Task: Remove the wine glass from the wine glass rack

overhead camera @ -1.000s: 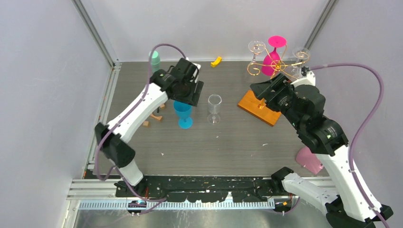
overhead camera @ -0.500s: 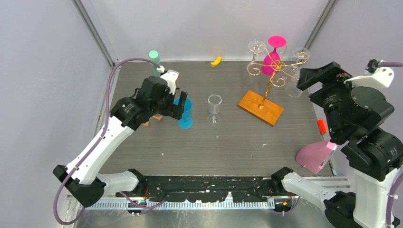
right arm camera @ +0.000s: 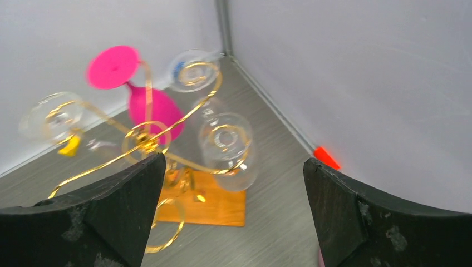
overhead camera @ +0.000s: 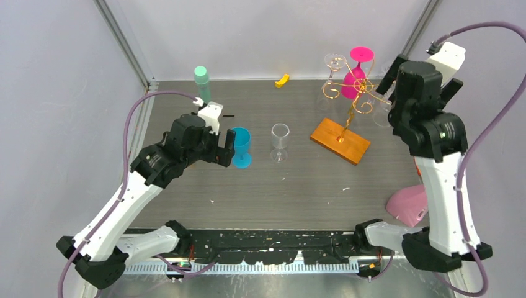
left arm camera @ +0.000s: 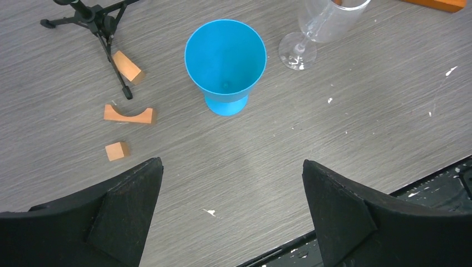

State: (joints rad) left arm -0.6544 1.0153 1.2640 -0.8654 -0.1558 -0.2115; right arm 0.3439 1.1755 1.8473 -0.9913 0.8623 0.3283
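Observation:
The wine glass rack (overhead camera: 358, 87) is gold wire on an orange-brown wooden base (overhead camera: 340, 141) at the back right. A pink glass (overhead camera: 355, 73) and clear wine glasses (overhead camera: 335, 62) hang upside down from it. In the right wrist view I see the rack's hub (right arm camera: 146, 142), the pink glass (right arm camera: 153, 108) and a clear wine glass (right arm camera: 229, 150) just beyond my fingers. My right gripper (overhead camera: 420, 93) is open, raised above and right of the rack. My left gripper (overhead camera: 220, 149) is open and empty beside a blue cup (overhead camera: 240, 146).
A clear glass (overhead camera: 280, 139) stands mid-table by the blue cup (left arm camera: 225, 55). A black tripod with a mint cylinder (overhead camera: 201, 77) and wooden blocks (left arm camera: 129, 114) are at the left. A yellow piece (overhead camera: 283, 80), a pink object (overhead camera: 409, 205) and a red piece (right arm camera: 325, 157) lie near the walls.
My right arm rose and swung right, from high in front of the rack to above its right side. My left arm drew back left from over the blue cup.

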